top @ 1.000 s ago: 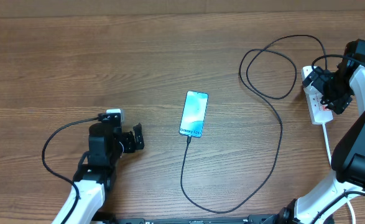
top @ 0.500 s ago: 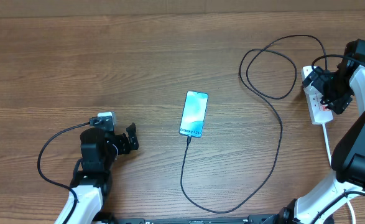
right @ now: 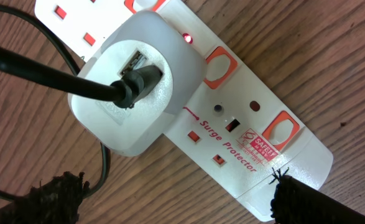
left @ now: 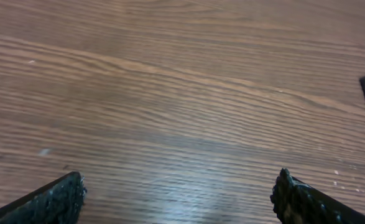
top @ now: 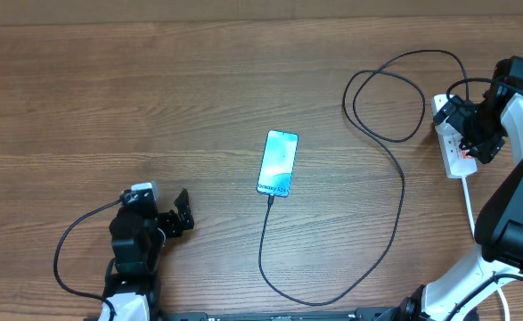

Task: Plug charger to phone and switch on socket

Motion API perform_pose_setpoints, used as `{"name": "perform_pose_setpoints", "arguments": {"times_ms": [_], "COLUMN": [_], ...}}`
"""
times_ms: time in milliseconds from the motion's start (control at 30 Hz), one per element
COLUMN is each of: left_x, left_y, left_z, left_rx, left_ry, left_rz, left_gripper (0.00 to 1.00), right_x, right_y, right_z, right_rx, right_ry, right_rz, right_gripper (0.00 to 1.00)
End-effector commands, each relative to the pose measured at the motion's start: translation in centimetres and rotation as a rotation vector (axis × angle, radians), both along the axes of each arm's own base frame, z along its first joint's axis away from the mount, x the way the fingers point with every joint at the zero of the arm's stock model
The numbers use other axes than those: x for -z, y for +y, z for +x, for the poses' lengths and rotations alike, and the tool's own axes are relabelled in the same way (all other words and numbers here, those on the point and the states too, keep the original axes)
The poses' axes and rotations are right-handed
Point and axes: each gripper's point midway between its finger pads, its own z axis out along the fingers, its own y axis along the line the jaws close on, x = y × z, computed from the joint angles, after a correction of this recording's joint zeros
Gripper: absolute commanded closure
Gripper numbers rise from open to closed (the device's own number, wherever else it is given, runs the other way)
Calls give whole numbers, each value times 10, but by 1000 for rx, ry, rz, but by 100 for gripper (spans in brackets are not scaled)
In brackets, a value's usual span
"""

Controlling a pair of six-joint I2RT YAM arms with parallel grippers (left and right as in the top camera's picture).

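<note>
wood table (top: 154, 89), phone (top: 278, 163) on charger (right: 45, 73)

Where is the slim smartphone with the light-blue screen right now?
Overhead view: the slim smartphone with the lit light-blue screen lies flat mid-table, to the right of the open left gripper, with the thin black cable meeting its near end.

The phone (top: 278, 163) lies mid-worktop (top: 154, 80). The charger (top: 395, 169) runs from the phone's near end, loops right and back to the socket (top: 461, 162) at the right edge. The left gripper (top: 185, 211) sits near-left of the phone, well apart from it.
</note>
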Motion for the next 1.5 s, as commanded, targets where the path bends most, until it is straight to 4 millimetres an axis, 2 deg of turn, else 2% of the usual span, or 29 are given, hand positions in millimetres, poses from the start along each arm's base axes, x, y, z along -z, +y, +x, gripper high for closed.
{"name": "perform_pose_setpoints", "arguments": {"times_ms": [0,133,267,667,867,1067,1333,1467], "left_x": [-1,3,15,9,-32,-65,-98,-108], "left_y": [-1,0,5,15,17,16,10,9], "left_z": [-3,-9,-22,-38,-26,-23,-23,-24], "left_rx": [-1,-7,-36,-85,-75,-70,-32,-13], "left_ry": [-4,23,94,98,-91,-233,-377,-422], "left_rz": [-21,-18,-12,1,38,49,102,162], "left_gripper": [0,1,1,0,0,0,1,0], "right_x": [-8,-8,-8,-8,-8,-8,-8,-8], "right_y": [-1,-1,-1,-1,-1,-1,-1,-1], "right_z": [2,2,2,2,2,2,2,2], "right_rx": [-3,-3,-3,-3,-3,-3,-3,-3], "right_ry": [-27,-27,-27,-27,-27,-27,-27,-27], "right_rz": [-5,-5,-5,-5,-5,-5,-5,-5], "right_gripper": [0,0,0,0,0,0,0,0]}}
